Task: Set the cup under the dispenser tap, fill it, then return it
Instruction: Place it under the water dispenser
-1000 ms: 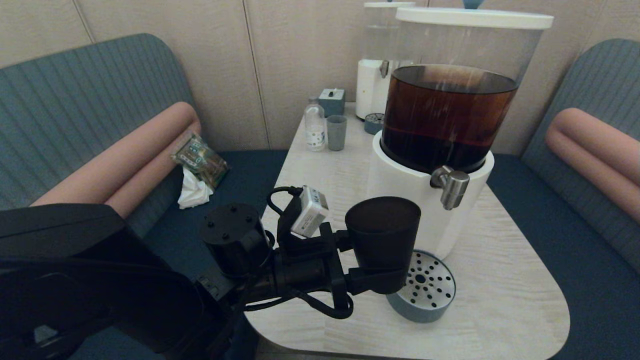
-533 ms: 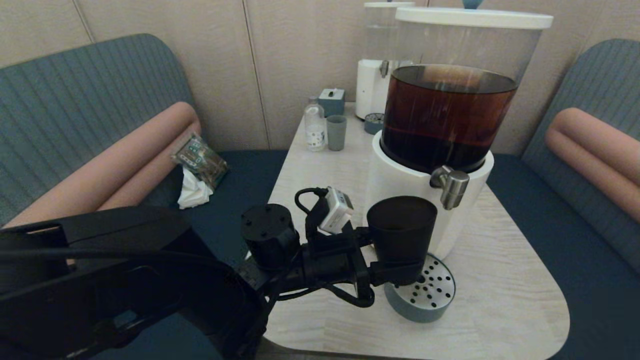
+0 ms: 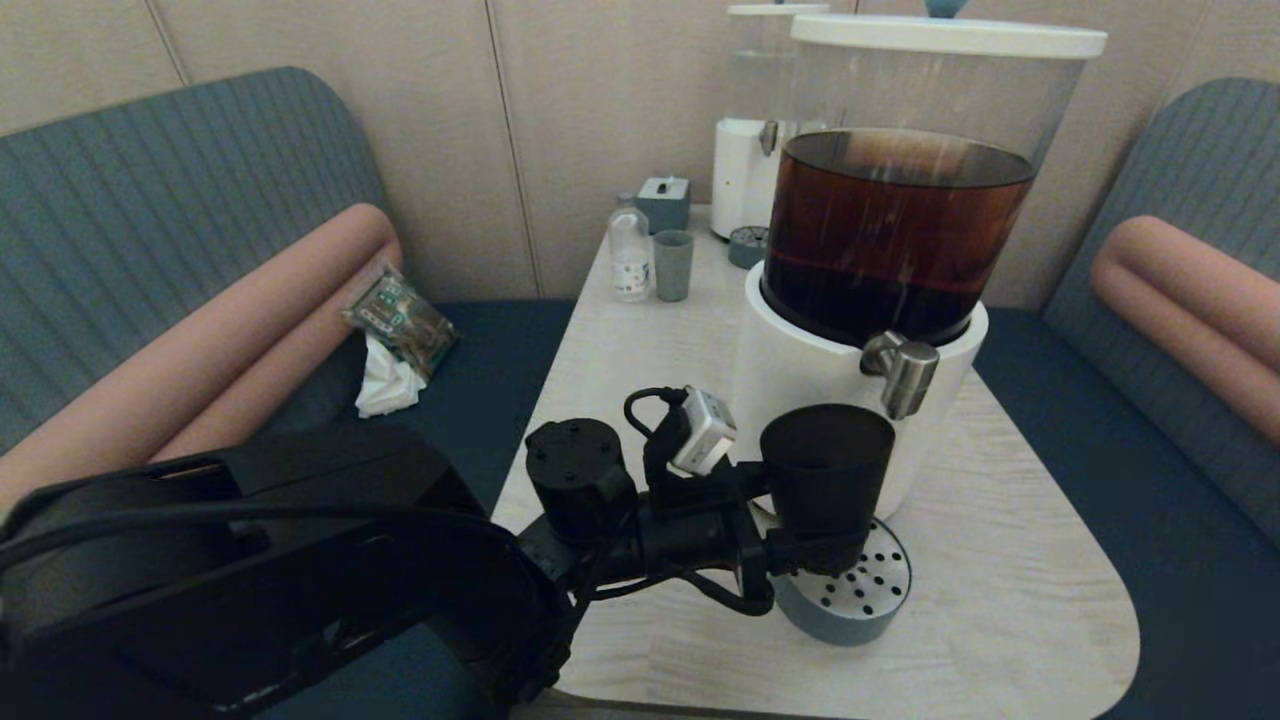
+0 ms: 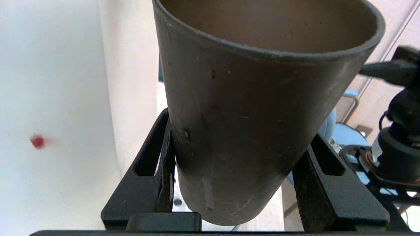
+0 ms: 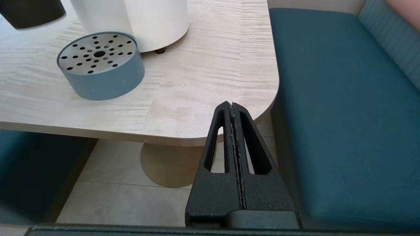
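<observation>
The left claw [image 3: 815, 545] gripped the cup [image 3: 826, 468] near its base, one finger [image 4: 154, 183] pressed to each side, and held it upright with the mouth open upward. The cup hung over the near-left part of the drip tray [image 3: 850, 595], a round blue-grey stand with a perforated steel top; whether its bottom touched the grille could not be told. The tap [image 3: 903, 370] stood at about 1 o'clock from the cup's rim, just above and beside it, not squarely over the mouth. Behind both rose the dispenser [image 3: 900, 240], its white base close behind the cup and its tank holding dark brown liquid. The tray sat on the desk [image 3: 1000, 560] just in front of that base. Farther back, at 11 o'clock, stood a grey tumbler [image 3: 673, 265] beside a small bottle [image 3: 629, 250]. The right claw [image 5: 233, 108], fingers pressed together and empty, hung off the desk's near right corner, above the floor.
</observation>
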`<state>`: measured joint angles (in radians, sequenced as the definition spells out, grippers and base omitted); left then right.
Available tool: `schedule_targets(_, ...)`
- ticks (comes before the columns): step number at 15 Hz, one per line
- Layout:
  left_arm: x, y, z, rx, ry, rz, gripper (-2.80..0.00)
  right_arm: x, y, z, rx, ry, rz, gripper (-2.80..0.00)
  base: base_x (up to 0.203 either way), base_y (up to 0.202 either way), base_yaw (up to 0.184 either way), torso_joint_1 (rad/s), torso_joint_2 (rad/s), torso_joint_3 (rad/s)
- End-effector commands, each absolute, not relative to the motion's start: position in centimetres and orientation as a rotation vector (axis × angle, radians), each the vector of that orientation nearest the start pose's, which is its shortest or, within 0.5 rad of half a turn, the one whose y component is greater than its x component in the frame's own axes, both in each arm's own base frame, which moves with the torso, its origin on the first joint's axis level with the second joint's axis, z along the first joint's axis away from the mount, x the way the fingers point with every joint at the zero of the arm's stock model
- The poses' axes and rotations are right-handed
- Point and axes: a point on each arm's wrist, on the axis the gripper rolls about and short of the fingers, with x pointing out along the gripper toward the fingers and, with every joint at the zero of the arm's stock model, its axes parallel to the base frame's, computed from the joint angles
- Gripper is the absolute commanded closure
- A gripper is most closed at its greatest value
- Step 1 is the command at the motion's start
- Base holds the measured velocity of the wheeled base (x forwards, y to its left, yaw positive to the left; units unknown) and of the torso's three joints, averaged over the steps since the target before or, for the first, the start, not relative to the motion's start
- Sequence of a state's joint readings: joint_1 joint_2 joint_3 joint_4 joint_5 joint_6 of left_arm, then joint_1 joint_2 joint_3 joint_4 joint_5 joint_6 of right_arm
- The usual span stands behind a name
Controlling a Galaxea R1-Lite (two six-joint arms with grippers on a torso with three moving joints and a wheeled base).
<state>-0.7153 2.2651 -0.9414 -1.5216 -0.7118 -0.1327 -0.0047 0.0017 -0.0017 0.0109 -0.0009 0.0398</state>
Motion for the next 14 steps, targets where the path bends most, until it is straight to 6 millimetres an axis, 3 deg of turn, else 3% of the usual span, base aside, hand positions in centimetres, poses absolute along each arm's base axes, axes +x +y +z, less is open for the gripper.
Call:
schedule_targets(1,29.8,-27.9,8.7,-0.109,-0.104,-1.438,0.0,-2.3,0.0,7.5,0.04,0.012,-0.006,0.0,0.0,0.0,0.0,0.0,0.0,0.0)
schedule_targets(14,31.3,-29.5,6.5,-0.101,-0.116,-1.389,0.0,-2.3,0.0,7.5,0.04,0.012,-0.005,0.0,0.0,0.0,0.0,0.0,0.0,0.0)
